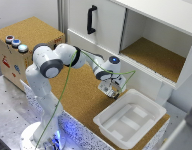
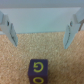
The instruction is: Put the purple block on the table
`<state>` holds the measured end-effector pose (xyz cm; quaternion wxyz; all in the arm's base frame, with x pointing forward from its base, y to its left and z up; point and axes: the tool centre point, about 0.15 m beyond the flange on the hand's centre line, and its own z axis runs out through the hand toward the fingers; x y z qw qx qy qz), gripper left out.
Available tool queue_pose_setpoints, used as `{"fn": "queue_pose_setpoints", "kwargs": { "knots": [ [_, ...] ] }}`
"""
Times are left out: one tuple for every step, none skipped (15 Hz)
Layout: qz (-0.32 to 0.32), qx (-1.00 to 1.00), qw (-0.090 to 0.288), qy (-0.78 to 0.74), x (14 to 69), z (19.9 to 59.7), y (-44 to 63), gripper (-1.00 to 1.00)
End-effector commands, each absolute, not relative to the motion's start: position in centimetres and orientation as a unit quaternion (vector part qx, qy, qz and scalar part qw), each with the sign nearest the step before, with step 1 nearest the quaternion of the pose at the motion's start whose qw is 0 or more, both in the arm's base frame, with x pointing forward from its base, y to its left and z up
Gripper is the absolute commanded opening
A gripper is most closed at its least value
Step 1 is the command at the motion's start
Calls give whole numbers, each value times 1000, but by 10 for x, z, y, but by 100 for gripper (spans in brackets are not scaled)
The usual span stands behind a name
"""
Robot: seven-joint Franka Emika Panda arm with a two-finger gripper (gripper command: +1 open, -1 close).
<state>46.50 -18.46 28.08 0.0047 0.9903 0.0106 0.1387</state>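
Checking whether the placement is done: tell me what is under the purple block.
The purple block rests directly on the table, with cork showing all around it. The gripper is open above it. The cork under its base is hidden.

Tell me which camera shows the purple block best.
The wrist view. There the purple block sits in plain sight on the cork table, a yellow letter on its face, apart from the open gripper. In the exterior view the gripper and arm cover that spot, so the block cannot be made out.
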Motion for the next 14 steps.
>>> {"fn": "queue_pose_setpoints", "kwargs": {
  "knots": [
    [128,988,83,28,452,320,-207,-100],
    [121,988,87,40,449,318,-213,-100],
    [115,989,85,39,447,314,-218,-100],
    [107,989,89,43,444,308,-221,-100],
    [99,991,81,42,442,301,-222,-100],
    [91,991,87,42,442,293,-222,-100],
    [89,992,78,37,443,289,-222,-100],
    [91,993,67,30,444,287,-223,-100],
    [90,995,46,26,445,286,-224,-100],
    [91,995,40,22,446,284,-224,-100],
    [90,995,47,25,446,278,-224,-100],
    [84,995,49,22,446,272,-224,-100],
    [80,996,44,15,446,266,-226,-100],
    [73,996,40,5,446,257,-228,-100]
  ]
}}
